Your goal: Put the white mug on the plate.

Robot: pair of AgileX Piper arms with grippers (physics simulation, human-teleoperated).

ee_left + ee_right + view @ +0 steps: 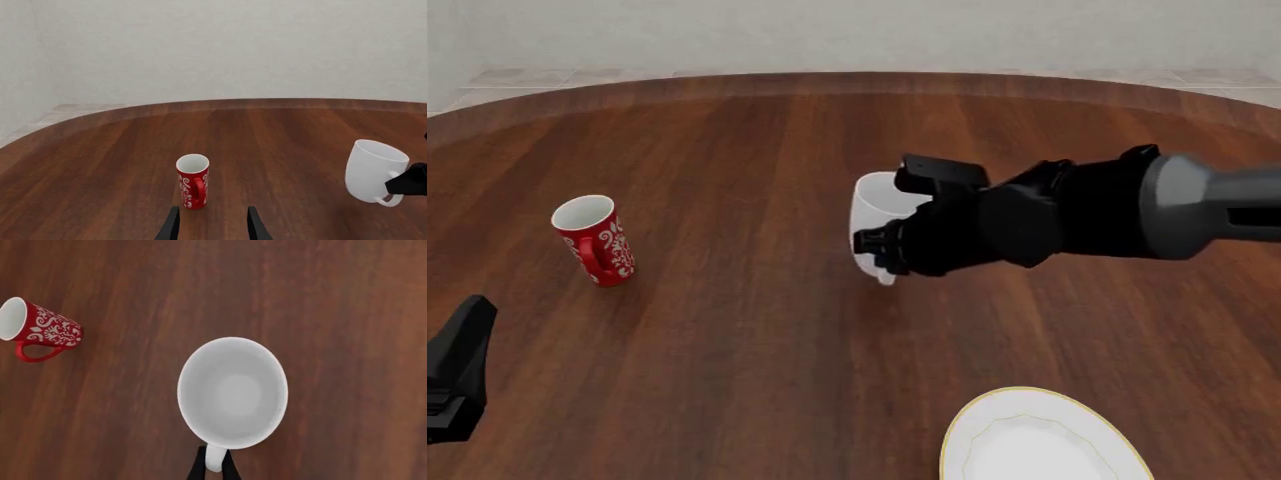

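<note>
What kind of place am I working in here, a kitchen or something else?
Most likely a bare simulated tabletop setup, not a furnished kitchen: a rounded dark wood table, plain pale walls and a tiled floor behind it, and only tableware on it: a red mug, a white mug and a plate.

Two mugs are showing: one white mug [876, 205], sitting near the middle of the scene, and one red mug [597, 241] with white swirls, standing on the left. One plate [961, 440] is lying at the near right edge. One wooden table [734, 340] is carrying them. Two arms are reaching in, each ending in one hand: the left hand [212, 220] and the right hand [213, 467].
</note>
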